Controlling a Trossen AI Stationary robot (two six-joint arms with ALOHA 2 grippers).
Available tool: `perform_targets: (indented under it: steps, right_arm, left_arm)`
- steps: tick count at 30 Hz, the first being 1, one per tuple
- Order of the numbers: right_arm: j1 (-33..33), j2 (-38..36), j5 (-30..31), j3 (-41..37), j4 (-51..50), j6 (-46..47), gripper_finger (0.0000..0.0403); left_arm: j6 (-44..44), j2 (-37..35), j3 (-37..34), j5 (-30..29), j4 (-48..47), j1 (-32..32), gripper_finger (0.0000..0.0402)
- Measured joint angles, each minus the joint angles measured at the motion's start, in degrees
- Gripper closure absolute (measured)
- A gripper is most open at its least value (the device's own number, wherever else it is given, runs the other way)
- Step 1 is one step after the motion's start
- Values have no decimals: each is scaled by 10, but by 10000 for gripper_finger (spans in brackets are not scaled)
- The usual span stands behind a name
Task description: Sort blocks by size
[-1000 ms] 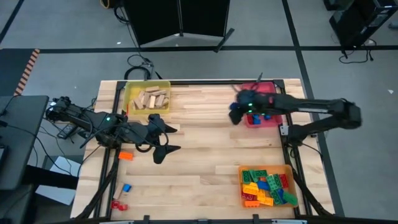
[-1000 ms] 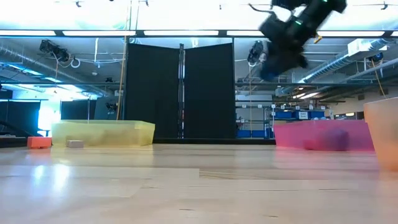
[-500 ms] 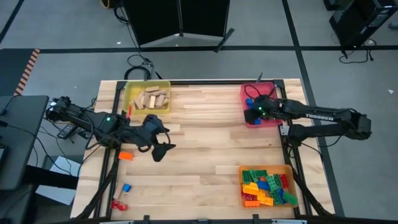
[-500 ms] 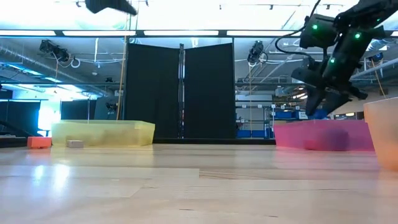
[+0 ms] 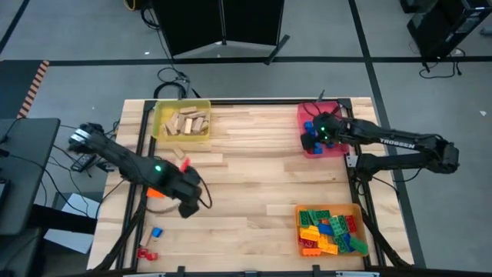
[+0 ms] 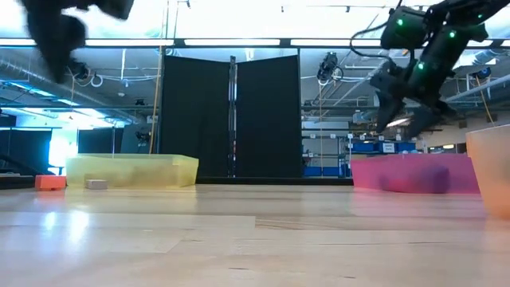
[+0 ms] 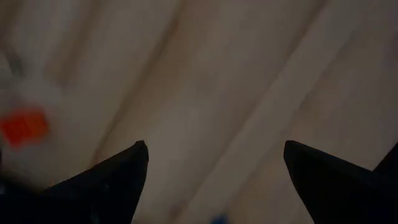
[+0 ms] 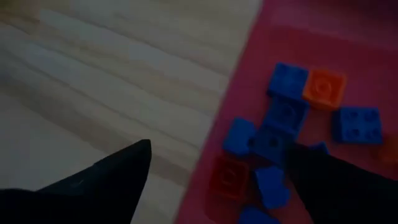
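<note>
Wooden bench (image 5: 254, 185) below, right gripper (image 8: 214, 171) spread empty above the red tray (image 5: 338, 148) of small blocks (image 8: 287, 112). Left gripper (image 7: 214, 168), open and empty, hangs near an orange block (image 7: 23, 127); the arm is still moving toward the front of the table.

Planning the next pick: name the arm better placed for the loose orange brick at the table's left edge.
Left. The left gripper, open and empty, hovers beside the orange brick; the right gripper is across the table over the red tray.

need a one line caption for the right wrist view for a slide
Right gripper, jaws open and empty, hovering over the edge of the red tray holding small blue, orange and red bricks.
</note>
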Motion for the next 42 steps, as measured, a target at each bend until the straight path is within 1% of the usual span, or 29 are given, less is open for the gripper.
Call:
perform_targets:
  steps: [3,6,9,14,18,25,33,36,39,42]
  right_arm:
    - [5,0,-8,23,6,-26,31]
    - [12,0,-15,43,16,-41,38]
    - [21,0,-20,57,44,-50,41]
    - [31,0,-46,63,93,-56,42]
    - [37,0,-59,63,112,-56,42]
    - [48,0,-60,63,112,-56,44]
    - [51,0,-61,63,112,-48,45]
    - [51,0,-61,63,112,-40,47]
    - [51,0,-61,63,114,-38,49]
    - [51,0,-61,63,122,-37,48]
  left_arm:
    - [-13,48,0,76,-47,-11,23]
    - [-54,96,0,144,-84,-16,23]
    - [-86,140,0,198,-89,-18,23]
    - [-96,208,0,242,-89,-26,23]
    - [-88,255,0,286,-90,-38,23]
    - [-75,306,0,327,-72,-78,23]
    - [-78,327,0,325,-69,-123,23]
    - [-106,327,0,313,-69,-131,23]
    - [-123,327,0,314,-68,-141,23]
    - [-127,327,0,317,-42,-146,23]
